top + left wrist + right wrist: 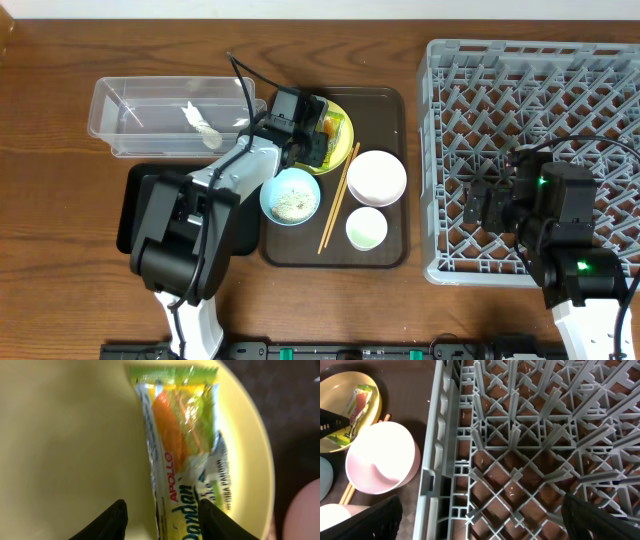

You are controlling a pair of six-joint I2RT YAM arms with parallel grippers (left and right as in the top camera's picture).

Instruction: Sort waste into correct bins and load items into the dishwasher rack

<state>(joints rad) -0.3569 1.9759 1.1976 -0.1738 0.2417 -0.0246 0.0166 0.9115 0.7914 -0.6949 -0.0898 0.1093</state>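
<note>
At left, the clear tub (110, 110) holds the crumpled tissue (200, 125). Just right of it the left gripper (162, 507) hangs over the yellow plate (65, 435), jaws spread and empty, straddling one end of the snack wrapper (182, 450), which lies flat toward the plate's right side. The wrapper is judged light, limp, glossy film, apt to slide on the smooth plate and best pinched across its narrow width. Its lower end is cut off in the wrist view, the arm covers most of it from overhead, and fingertip contact with the plate cannot be determined. At far right the right gripper (482, 520) is released and empty above the dishwasher rack (436, 450).
</note>
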